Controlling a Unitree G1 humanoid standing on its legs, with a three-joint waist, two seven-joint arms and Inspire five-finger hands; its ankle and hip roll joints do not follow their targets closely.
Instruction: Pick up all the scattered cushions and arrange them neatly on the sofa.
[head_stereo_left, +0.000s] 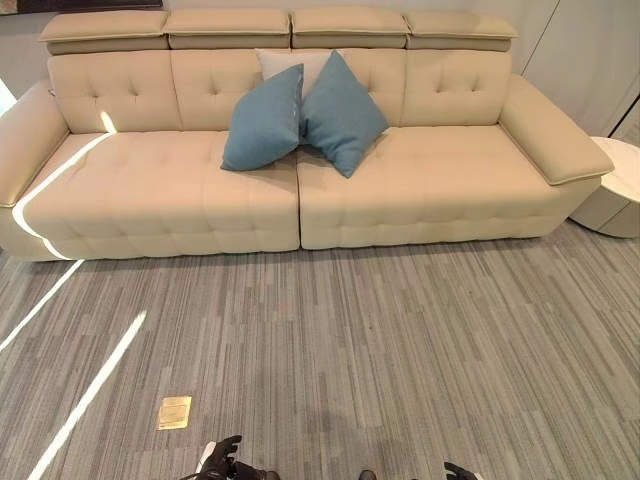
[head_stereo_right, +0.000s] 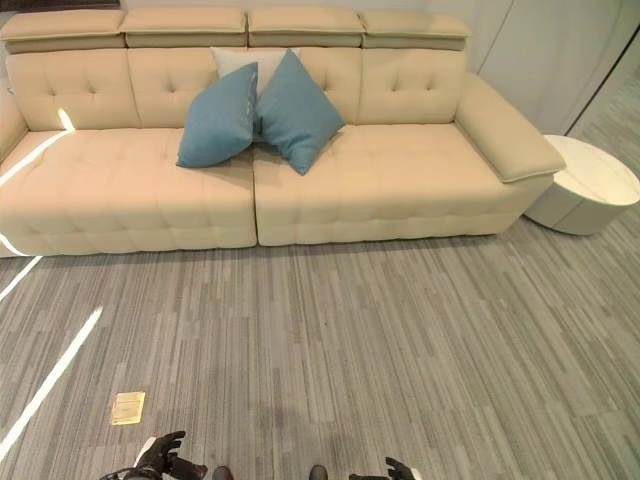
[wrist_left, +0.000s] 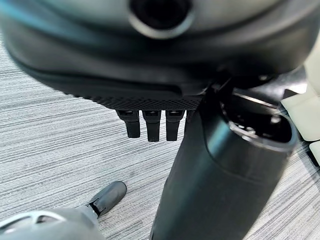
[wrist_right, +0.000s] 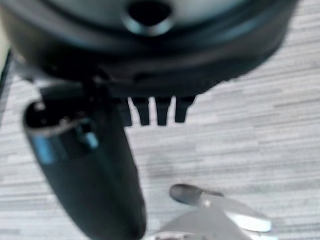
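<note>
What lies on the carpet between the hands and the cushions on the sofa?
Nothing bulky: between the left hand, right hand and sofa there is a flat yellow slip. The two blue cushions and white cushion sit against the backrest.

The sofa (head_stereo_left: 300, 190) is set at the far side of the floor (head_stereo_left: 350, 350). Two cushions (head_stereo_left: 265, 120) (head_stereo_left: 342, 112) are propped on the sofa's seat near its middle, side by side and touching, against a third cushion (head_stereo_left: 290, 62) leaned on the backrest behind them. A round side table (head_stereo_right: 585, 185) is placed just beside the sofa's right arm. A small floor plate (head_stereo_left: 174, 412) is set into the floor well in front of the sofa, towards its left end.
</note>
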